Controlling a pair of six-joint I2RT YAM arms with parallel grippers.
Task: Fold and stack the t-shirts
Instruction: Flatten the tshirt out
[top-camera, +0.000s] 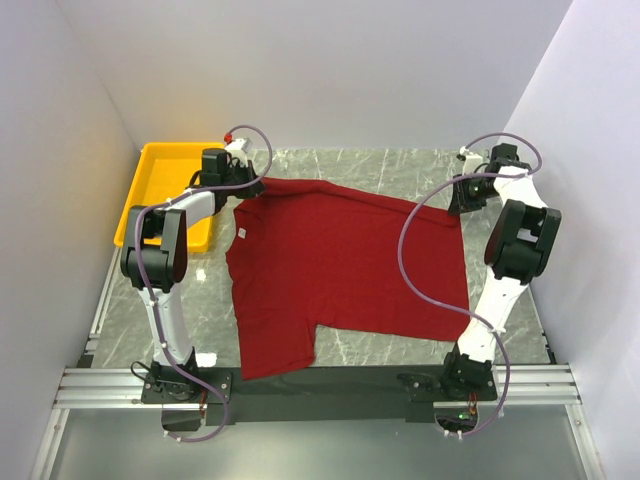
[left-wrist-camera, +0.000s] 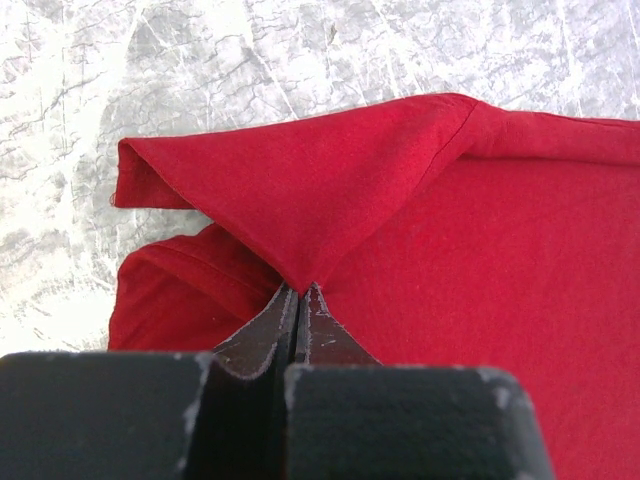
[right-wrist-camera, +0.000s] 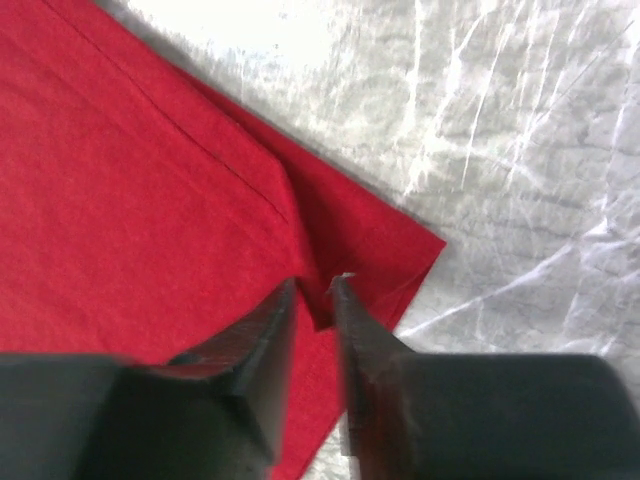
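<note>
The dark red t-shirt (top-camera: 340, 270) lies spread on the marble table, a small white label (top-camera: 241, 234) near its left edge. My left gripper (top-camera: 243, 190) is at the shirt's far left corner. In the left wrist view it (left-wrist-camera: 300, 288) is shut on a pinch of the cloth (left-wrist-camera: 480, 250), which rises in a tented fold to the fingertips. My right gripper (top-camera: 458, 205) is at the far right corner. In the right wrist view its jaws (right-wrist-camera: 315, 285) stand a little apart, astride a small ridge of the shirt (right-wrist-camera: 130, 180) close to the corner hem.
A yellow tray (top-camera: 150, 190) sits at the table's far left, just beyond the left gripper. White walls enclose the table on three sides. A light purple cable loops from the right arm over the shirt's right part (top-camera: 410, 260).
</note>
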